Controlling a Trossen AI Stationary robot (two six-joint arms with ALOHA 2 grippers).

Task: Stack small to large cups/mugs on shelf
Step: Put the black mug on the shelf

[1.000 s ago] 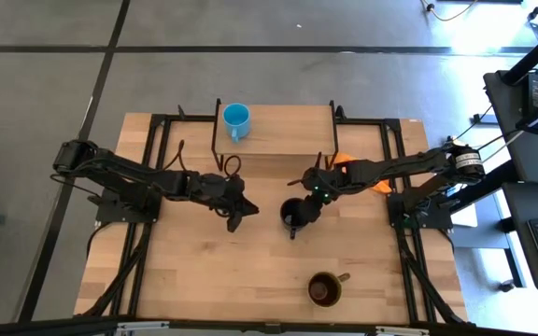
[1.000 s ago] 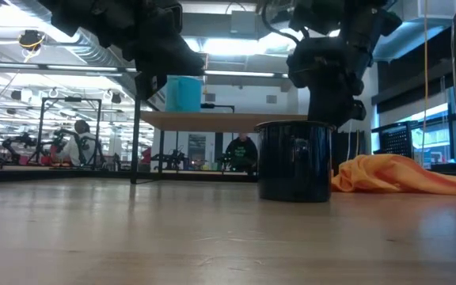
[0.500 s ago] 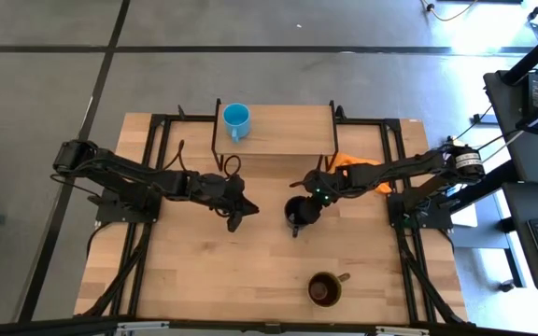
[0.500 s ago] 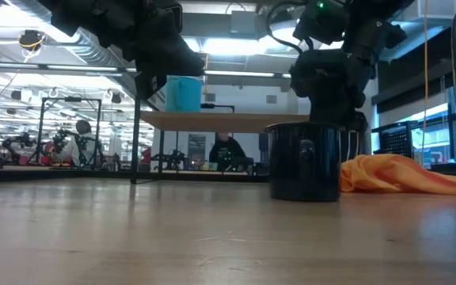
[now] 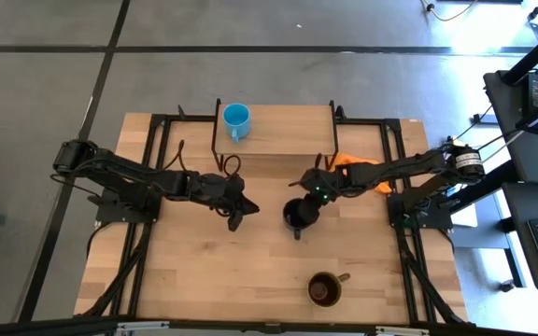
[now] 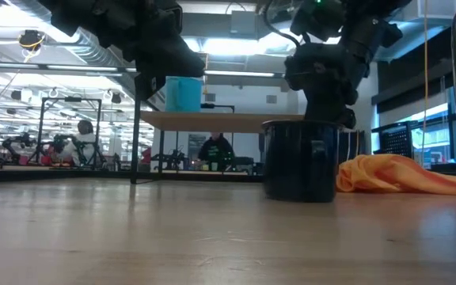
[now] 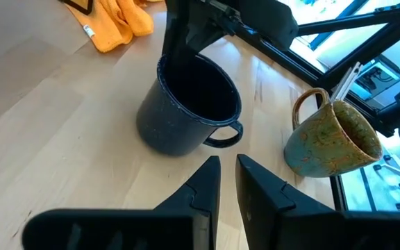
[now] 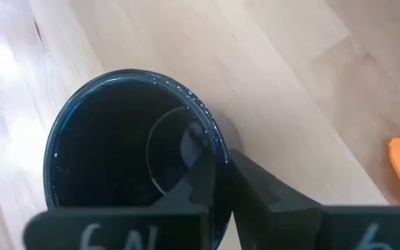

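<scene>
Shelf (image 5: 283,131) at the table's far edge carries only the light-blue mug (image 5: 236,119) at its left end. Olive mug (image 5: 324,288) waits near the front edge. Right gripper (image 8: 217,173) is clamped on the black mug (image 5: 297,214) rim, mid-table. Left gripper (image 7: 228,182) hovers nearby, fingers nearly together, empty. Risk: one-sided rim pinch, so the mug may tilt or slip on lifting.

Mugs: 3 total — 1 light-blue mug (image 5: 236,119), 1 black mug (image 5: 295,215), 1 brown mug (image 5: 324,289).
Shelf (image 5: 288,140): 1, wood board on black legs.
Orange cloth (image 5: 358,166): 1.
Robot arms: 2, one claw each — left claw (image 5: 234,221), right claw (image 5: 310,210).
Wooden surface (image 5: 204,271): 1.
</scene>
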